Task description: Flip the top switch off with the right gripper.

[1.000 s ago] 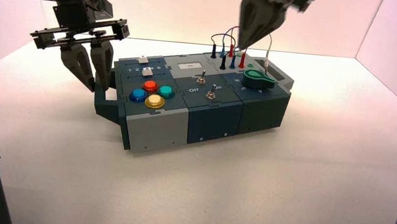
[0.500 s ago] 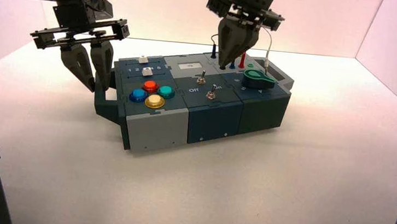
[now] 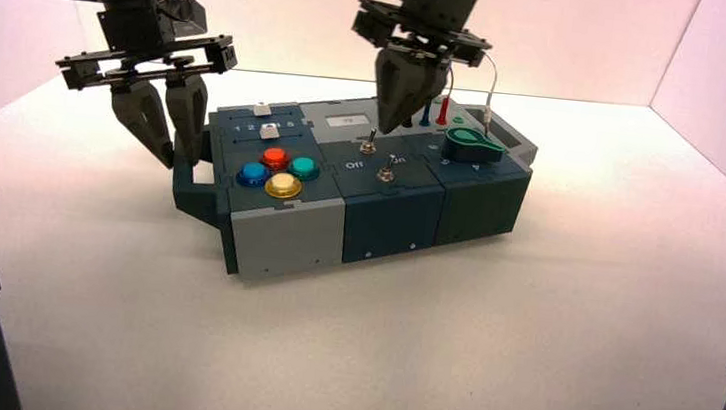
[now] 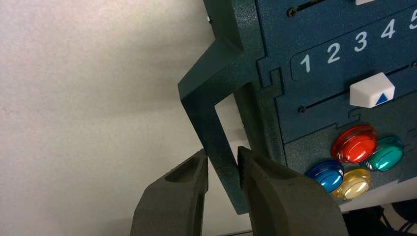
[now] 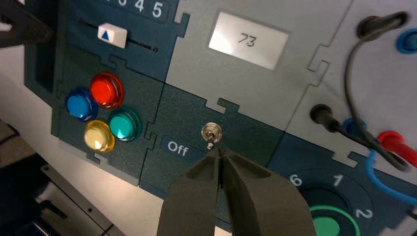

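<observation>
The top switch (image 3: 369, 143) is a small silver toggle on a dark blue tile, next to the grey tile with a white display reading "73" (image 5: 248, 40). In the right wrist view the top switch (image 5: 212, 132) has "Off" lettered beside it. My right gripper (image 3: 389, 130) hangs just above and to the right of it, shut. The tips of the right gripper (image 5: 220, 150) form a wedge almost touching the lever's end. My left gripper (image 3: 181, 157) is at the box's left end; the left gripper (image 4: 222, 153) is closed on the box's dark teal handle (image 4: 206, 98).
A second toggle (image 3: 385, 174) stands nearer the box's front edge. Red, blue, yellow and teal buttons (image 3: 277, 170) sit to the left, a green knob (image 3: 470, 147) to the right. Plugged wires (image 3: 439, 107) rise behind the right gripper. A white slider (image 5: 112, 35) lies by the numbered scale.
My right gripper has swung left and come down, from above the wires at the back to just beside the top switch. The left arm has not moved.
</observation>
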You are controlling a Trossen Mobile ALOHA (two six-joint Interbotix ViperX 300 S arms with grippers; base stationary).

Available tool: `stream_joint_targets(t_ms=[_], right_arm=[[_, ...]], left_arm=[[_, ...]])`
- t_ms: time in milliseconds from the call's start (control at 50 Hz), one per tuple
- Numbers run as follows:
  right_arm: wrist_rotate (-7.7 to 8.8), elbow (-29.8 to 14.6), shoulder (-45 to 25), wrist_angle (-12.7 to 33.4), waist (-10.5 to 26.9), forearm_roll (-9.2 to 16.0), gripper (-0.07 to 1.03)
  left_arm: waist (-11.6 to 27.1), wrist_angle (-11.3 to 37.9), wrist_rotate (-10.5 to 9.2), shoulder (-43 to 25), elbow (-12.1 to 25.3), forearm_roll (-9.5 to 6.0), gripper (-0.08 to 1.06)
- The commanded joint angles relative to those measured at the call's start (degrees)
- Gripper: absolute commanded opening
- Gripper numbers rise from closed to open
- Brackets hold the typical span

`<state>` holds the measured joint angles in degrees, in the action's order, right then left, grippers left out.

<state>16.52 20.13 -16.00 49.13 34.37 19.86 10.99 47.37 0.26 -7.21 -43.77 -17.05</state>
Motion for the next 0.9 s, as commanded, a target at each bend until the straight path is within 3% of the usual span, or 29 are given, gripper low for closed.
stream_joint_targets(t_ms=[20,900], right_arm=[[0.44,-1.5,0.5,0.0,0.4,0.4,-0.02],[0.26,-3.2,-0.4,1.4,2.4,0.3,-0.02]], left_arm=[[-0.4,-1.0,0.97,0.1,0.7,0.7,-0.03],[-0.5,-1.0,1.14,0.1,0.4,0.62,-0.03]])
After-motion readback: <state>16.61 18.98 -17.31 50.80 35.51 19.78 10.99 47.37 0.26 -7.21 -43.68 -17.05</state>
